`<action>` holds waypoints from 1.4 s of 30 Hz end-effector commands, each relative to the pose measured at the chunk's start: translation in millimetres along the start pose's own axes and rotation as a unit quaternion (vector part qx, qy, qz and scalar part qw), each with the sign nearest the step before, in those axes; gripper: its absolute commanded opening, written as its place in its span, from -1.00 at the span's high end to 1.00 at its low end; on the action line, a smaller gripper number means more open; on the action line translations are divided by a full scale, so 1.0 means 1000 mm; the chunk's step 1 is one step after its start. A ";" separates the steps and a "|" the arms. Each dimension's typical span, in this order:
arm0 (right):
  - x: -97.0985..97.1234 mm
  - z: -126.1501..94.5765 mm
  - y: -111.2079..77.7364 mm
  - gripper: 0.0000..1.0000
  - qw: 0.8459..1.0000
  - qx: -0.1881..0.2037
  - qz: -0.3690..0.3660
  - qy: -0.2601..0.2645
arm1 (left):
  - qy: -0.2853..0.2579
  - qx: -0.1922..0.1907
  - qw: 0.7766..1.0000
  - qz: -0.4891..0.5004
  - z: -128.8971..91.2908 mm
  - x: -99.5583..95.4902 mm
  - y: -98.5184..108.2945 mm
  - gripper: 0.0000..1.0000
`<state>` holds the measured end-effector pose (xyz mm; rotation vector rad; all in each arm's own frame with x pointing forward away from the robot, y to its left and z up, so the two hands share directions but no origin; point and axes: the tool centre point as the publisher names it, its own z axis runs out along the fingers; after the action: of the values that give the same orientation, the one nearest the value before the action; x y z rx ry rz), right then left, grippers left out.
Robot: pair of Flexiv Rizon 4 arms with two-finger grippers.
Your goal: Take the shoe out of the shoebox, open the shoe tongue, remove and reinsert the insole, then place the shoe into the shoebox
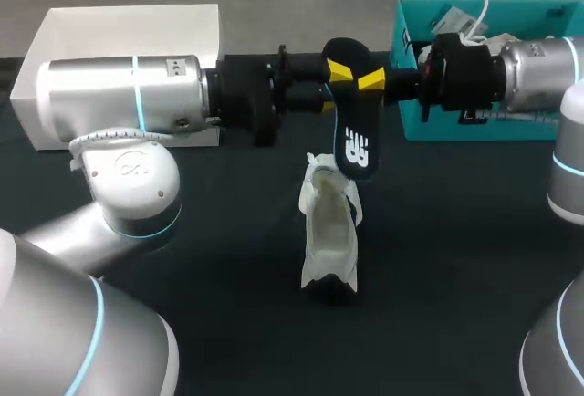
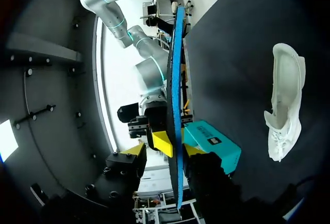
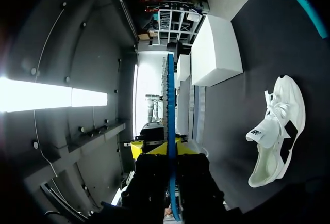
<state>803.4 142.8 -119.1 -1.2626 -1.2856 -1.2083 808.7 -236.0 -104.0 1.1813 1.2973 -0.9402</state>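
A black insole (image 1: 356, 140) with a blue underside hangs in the air over the table, toe end up. My left gripper (image 1: 336, 81) and my right gripper (image 1: 372, 81) meet at that upper end from opposite sides. In the left wrist view the insole (image 2: 175, 79) stands edge-on, with the left gripper (image 2: 177, 147) pressing its yellow tips against both faces. In the right wrist view my right gripper (image 3: 170, 149) is shut on the insole (image 3: 170, 105) in the same way. The white shoe (image 1: 328, 232) lies on the dark table below, with its tongue pulled open.
The teal shoebox (image 1: 411, 122) stands at the back right, behind my right wrist, with another white shoe inside. A white box (image 1: 119, 26) sits at the back left, partly hidden by my left arm. The shoe (image 2: 286, 100) lies alone mid-table.
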 end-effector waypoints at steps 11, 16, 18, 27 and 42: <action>-0.002 0.002 -0.005 1.00 1.000 -0.002 0.001 0.000 | 0.006 -0.013 1.000 -0.012 0.005 0.007 0.000 1.00; -0.002 0.001 -0.006 1.00 1.000 -0.002 0.001 0.000 | 0.013 -0.014 1.000 -0.013 0.006 0.010 0.001 1.00; -0.003 0.001 -0.007 1.00 1.000 -0.001 0.000 0.001 | 0.016 -0.014 1.000 -0.014 0.006 0.011 0.001 1.00; -0.010 -0.025 -0.017 -1.00 0.999 -0.039 0.005 -0.022 | 0.030 -0.018 0.998 -0.048 -0.004 0.013 -0.003 1.00; -0.023 -0.090 -0.055 -1.00 0.991 -0.088 0.016 -0.104 | 0.044 -0.028 0.995 -0.080 -0.016 0.012 -0.005 1.00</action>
<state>771.4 70.3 -148.7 -1.5054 -1.3144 -1.2088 804.1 -220.8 -116.9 1.0972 1.4894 -0.9738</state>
